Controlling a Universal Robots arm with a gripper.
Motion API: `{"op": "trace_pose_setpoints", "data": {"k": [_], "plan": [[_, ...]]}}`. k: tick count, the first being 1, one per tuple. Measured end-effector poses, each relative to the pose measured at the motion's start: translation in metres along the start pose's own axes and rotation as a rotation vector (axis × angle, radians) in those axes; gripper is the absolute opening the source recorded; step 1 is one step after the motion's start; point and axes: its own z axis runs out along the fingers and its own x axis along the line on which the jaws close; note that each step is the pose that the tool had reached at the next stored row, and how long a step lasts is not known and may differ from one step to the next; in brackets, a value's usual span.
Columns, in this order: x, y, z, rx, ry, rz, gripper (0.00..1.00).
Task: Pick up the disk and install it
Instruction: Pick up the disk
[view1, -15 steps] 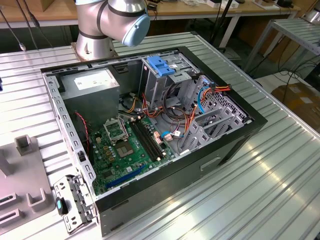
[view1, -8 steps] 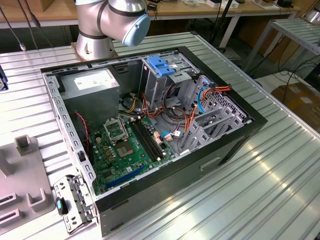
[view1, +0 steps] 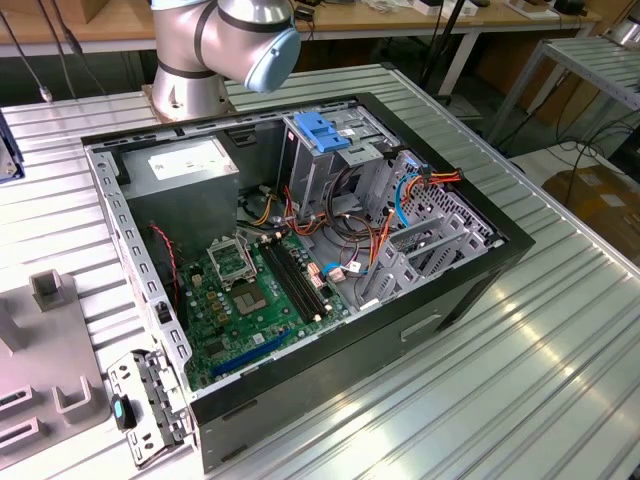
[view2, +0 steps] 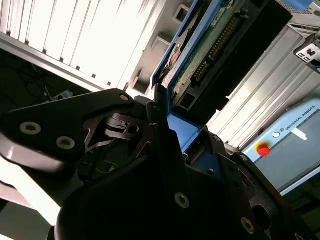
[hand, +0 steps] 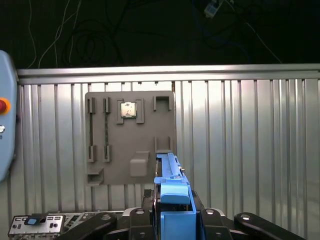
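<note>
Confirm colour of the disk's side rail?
Bright blue on the disk, clearest in the first wrist view.

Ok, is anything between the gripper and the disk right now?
Nothing. In the first wrist view the gripper is shut directly on the disk, whose blue edge rises out of its grip. The second wrist view shows the same contact.

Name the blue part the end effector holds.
The disk with blue side rails, gripped edge-on in the end effector; the blue latch sits on the drive cage.
</note>
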Motion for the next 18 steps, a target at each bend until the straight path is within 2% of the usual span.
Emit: {"op": "trace_pose_setpoints", "data": {"k": [14, 18], "plan": [[-0.0003, -0.0118, -0.0001, -0.0001, 0.0000, 0.000, 0.37], [-0.0003, -0.0134, -0.0001, 0.0000, 0.0000, 0.000, 0.37]]}}
